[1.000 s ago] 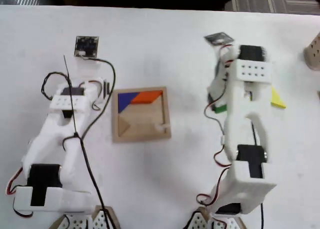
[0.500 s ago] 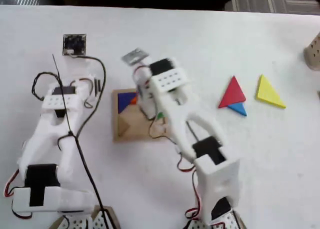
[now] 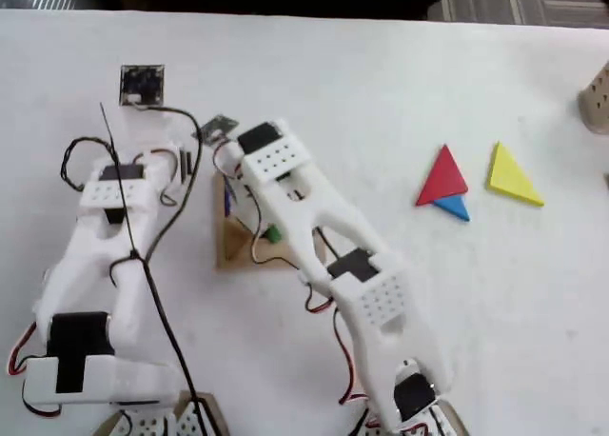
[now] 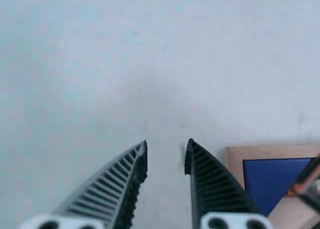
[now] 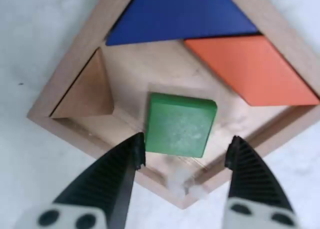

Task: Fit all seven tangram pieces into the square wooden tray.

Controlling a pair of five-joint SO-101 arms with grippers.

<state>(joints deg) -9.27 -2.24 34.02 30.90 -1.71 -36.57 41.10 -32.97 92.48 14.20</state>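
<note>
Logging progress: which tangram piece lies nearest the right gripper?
The green square, in the tray just off the right gripper; blue triangle and orange parallelogram lie farther.

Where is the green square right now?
In the right wrist view, the green square lies in the wooden tray, beside the plain wooden triangle, at the open fingertips of the right gripper.

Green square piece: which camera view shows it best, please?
The right wrist view: the green square piece lies whole in the tray, just ahead of the open right gripper. The high view gives just a green spot of it by the arm. The left wrist view gives the tray's corner and a blue piece.
</note>
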